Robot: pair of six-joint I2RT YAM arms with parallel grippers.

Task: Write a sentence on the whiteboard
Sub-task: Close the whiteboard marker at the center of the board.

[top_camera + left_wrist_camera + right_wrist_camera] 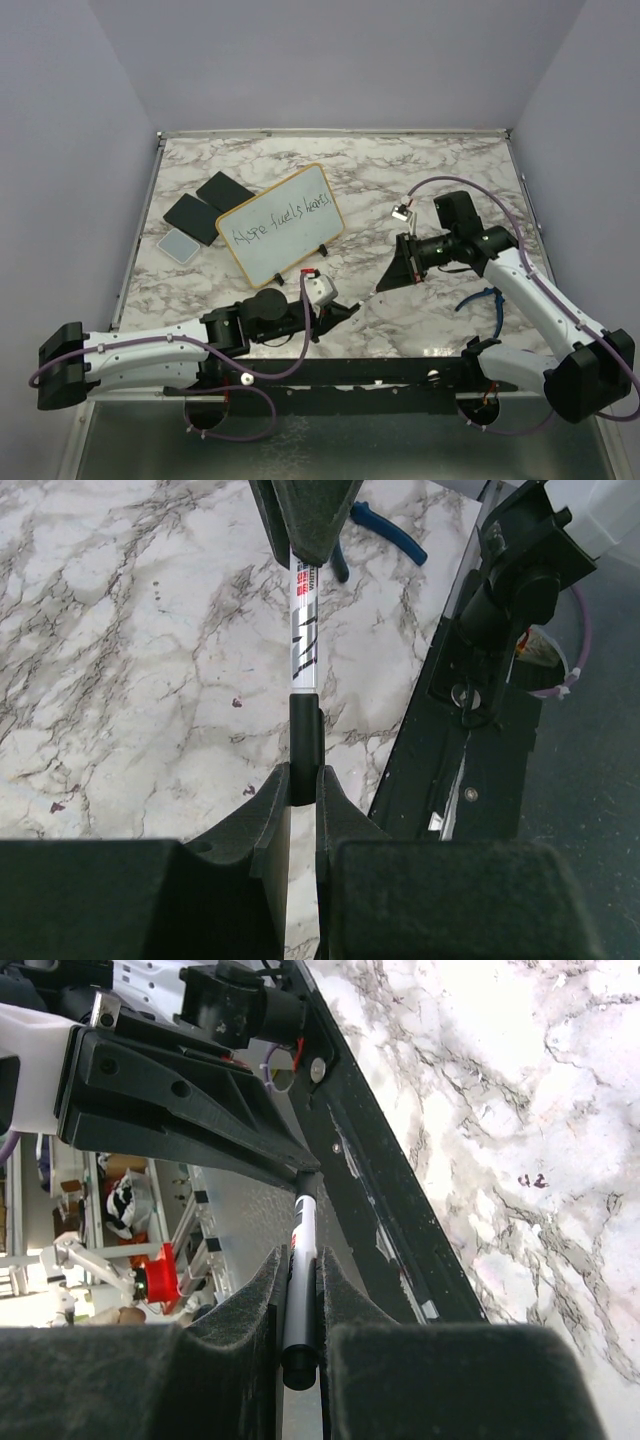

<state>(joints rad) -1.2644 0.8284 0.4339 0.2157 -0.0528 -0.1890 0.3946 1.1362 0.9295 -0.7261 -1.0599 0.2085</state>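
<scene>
1. Far left, black blocks (192,218) lie beside the whiteboard (285,257), which sits askew left of centre on the table, the sentence (275,228) across its face.
2. Now the left gripper (303,788), fingers pinching the marker (303,630) by its black end.
3. The right gripper (298,1270) clamps the marker's other end.
4. A blue-handled tool (478,298) lies on the right.

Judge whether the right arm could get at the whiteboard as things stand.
Probably not at once. The table between the right gripper and the whiteboard shows nothing in the way, but that gripper is shut on the marker, and the left gripper clamps the marker's other end.
</scene>
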